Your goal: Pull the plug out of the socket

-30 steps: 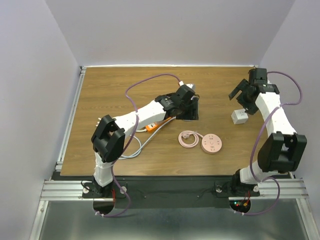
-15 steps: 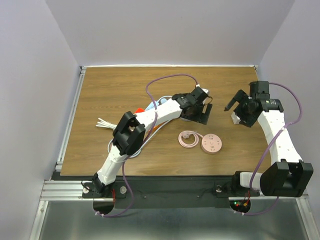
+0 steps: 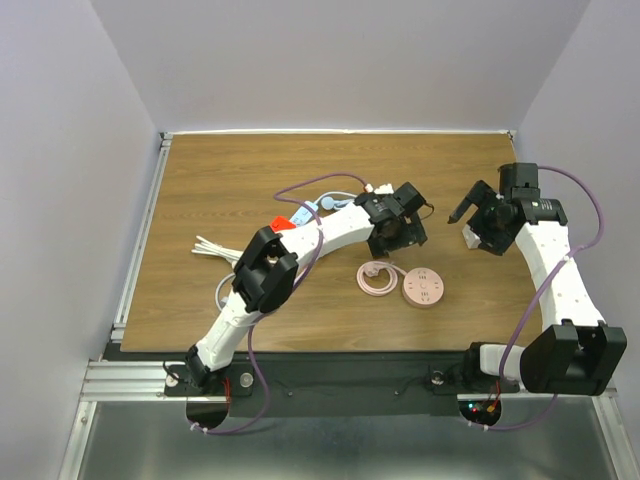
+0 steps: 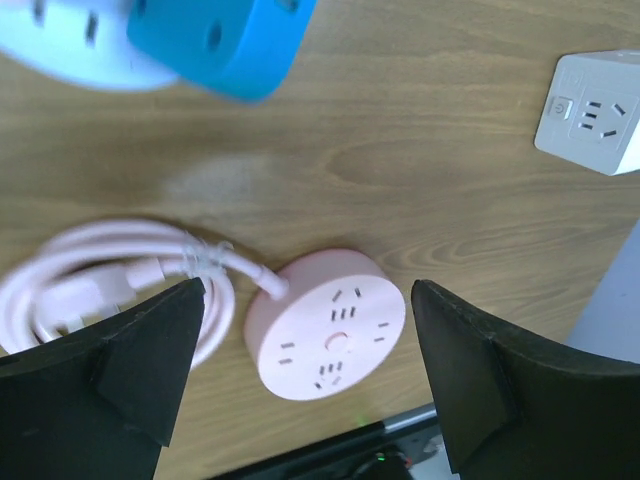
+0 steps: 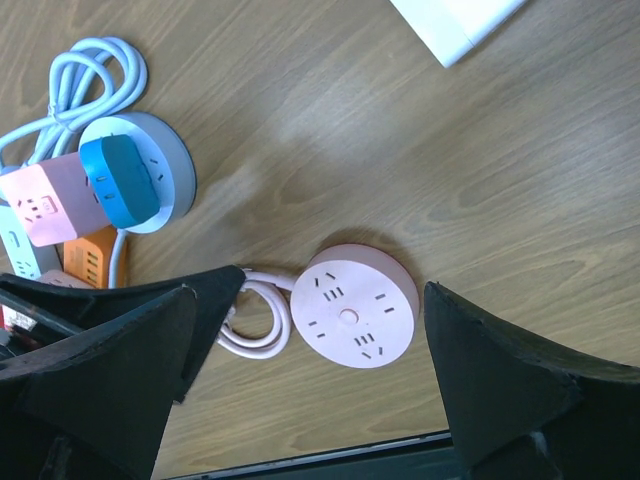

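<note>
A blue plug [image 5: 118, 185] sits in a pale grey-blue round socket [image 5: 150, 150], with a pink cube adapter [image 5: 38, 205] beside it. In the left wrist view the blue plug [image 4: 230, 40] shows at the top edge, behind the fingers. My left gripper [image 3: 400, 228] is open and empty, hovering right of that socket [image 3: 325, 205]. A pink round socket [image 4: 330, 325] lies below the left gripper [image 4: 305, 300]. My right gripper [image 3: 477, 218] hangs open and empty at the right. In its own view the right gripper [image 5: 310, 295] also frames the pink socket [image 5: 352, 310].
The pink socket [image 3: 424, 287] lies near the front with its cord coiled [image 3: 375, 278] beside it. A white cube socket [image 3: 470, 238] sits under the right gripper. Orange and red power strips [image 3: 285, 222] and white cables [image 3: 210, 247] lie under the left arm.
My left gripper opened wide and swung right and nearer, away from the strip cluster. The right arm came nearer from the back, then held still.
</note>
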Tool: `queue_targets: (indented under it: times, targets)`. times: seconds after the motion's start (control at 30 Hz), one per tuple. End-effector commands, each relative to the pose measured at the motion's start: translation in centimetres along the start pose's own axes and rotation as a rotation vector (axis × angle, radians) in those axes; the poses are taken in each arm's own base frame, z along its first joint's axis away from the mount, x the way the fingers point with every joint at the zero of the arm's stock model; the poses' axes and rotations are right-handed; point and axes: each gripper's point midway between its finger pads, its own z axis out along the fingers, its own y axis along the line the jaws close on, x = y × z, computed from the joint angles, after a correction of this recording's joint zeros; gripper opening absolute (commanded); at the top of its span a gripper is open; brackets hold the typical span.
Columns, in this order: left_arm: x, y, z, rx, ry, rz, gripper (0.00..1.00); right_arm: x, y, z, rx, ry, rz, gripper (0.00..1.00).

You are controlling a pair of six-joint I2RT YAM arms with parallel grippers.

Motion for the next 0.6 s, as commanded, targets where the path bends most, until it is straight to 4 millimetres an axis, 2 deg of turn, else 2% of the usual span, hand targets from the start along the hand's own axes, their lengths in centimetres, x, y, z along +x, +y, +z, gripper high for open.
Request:
queue_targets:
  times: [0.0, 0.17, 0.47, 0.53, 0.57]
  targets:
    - [0.0, -1.2, -4.4, -0.008, -0.055, -0.178, 0.97, -0.5, 1.0, -0.7, -0.038, -0.012, -0.026, 1.0]
    - [1.1, -0.5, -4.2, -0.019, -0.042, -0.263, 0.97, -0.6, 1.2, -0.8, -0.048, -0.014, -0.029, 1.0]
    - [2.6, 1.1, -0.7, -0.104, -0.006, -0.294, 0.96, 0.3, 1.9, -0.7, -0.081, 0.009, -0.05, 1.0]
    - [2.9, 1.9, 0.1, -0.139, -0.005, -0.311, 0.96, 0.4, 2.0, -0.8, -0.082, 0.008, -0.056, 1.0]
    - [3.3, 3.0, 0.6, -0.166, -0.002, -0.318, 0.96, 0.4, 2.0, -0.8, -0.083, 0.009, -0.057, 1.0]
